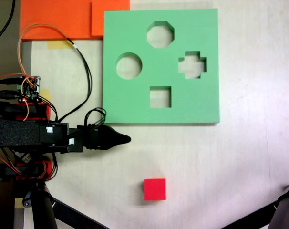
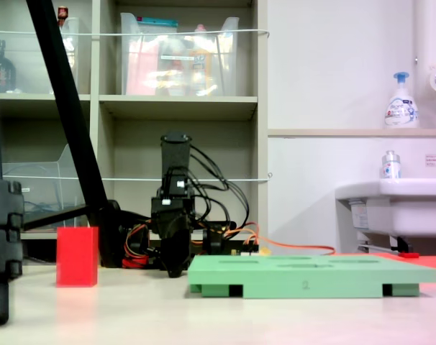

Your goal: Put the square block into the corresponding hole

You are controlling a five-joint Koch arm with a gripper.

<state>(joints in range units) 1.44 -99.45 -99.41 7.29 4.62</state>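
Red square block sits alone on the pale surface, well apart from the green foam board in the first exterior view. We note the board's square hole stands unfilled. We find the claw closed, gripping nothing, just beside the board's near edge.

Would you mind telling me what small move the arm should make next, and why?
Probably swing the gripper toward the red block and bring it above it. In the first exterior view the block lies alone on the table, lower right of the gripper tip and untouched, while the square hole in the green board stands empty. The jaws look closed, so they likely need opening first.
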